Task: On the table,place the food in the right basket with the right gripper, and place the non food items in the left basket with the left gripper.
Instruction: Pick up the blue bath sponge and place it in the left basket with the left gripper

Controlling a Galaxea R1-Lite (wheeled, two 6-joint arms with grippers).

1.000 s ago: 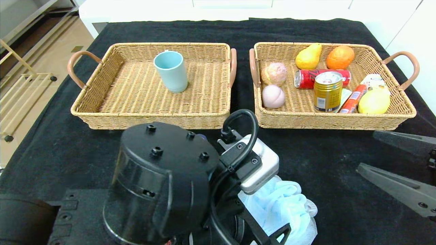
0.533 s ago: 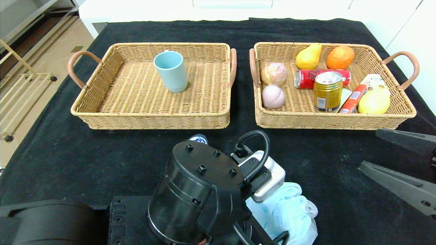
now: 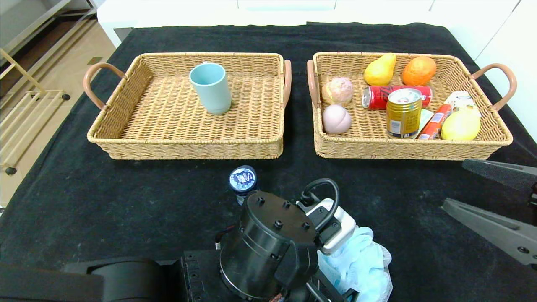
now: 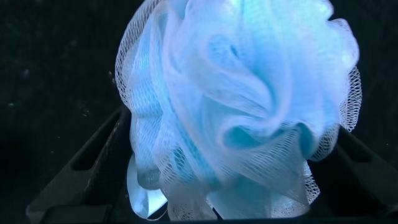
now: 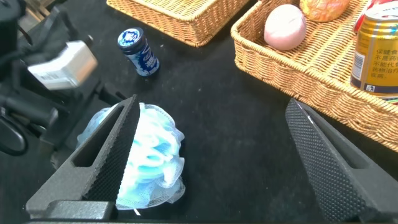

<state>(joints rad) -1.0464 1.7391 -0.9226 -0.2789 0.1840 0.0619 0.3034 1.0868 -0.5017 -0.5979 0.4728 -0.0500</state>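
The left gripper (image 4: 217, 199), jaws wide, straddles the blue bath puff (image 3: 361, 262) on the near table, positioned to grasp this non-food item. The right gripper (image 3: 499, 201) hangs open beside the right basket (image 3: 499, 138).

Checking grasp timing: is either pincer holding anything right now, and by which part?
Nothing is held. The left pincer stands open around the blue mesh bath sponge, not closed on it; the right pincer hangs open and empty.
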